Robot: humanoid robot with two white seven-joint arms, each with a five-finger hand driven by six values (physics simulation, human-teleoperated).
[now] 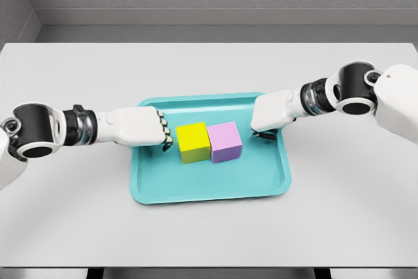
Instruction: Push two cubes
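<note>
Cubes: a yellow cube (192, 142) and a pink cube (225, 141) sit side by side, touching, near the middle of a teal tray (209, 186). Yellow is on the left, pink on the right. The tray lies flat on a pale grey counter (209, 240).

Left hand (145, 127) reaches in over the tray's left rim, its fingers (167, 132) curled at the knuckles, holding nothing, and ending just beside the yellow cube's left face; contact cannot be confirmed.

Right hand (269, 117) reaches in over the tray's right upper corner, near the pink cube but apart from it. Its fingers are tucked under the palm, so their state cannot be told.
</note>
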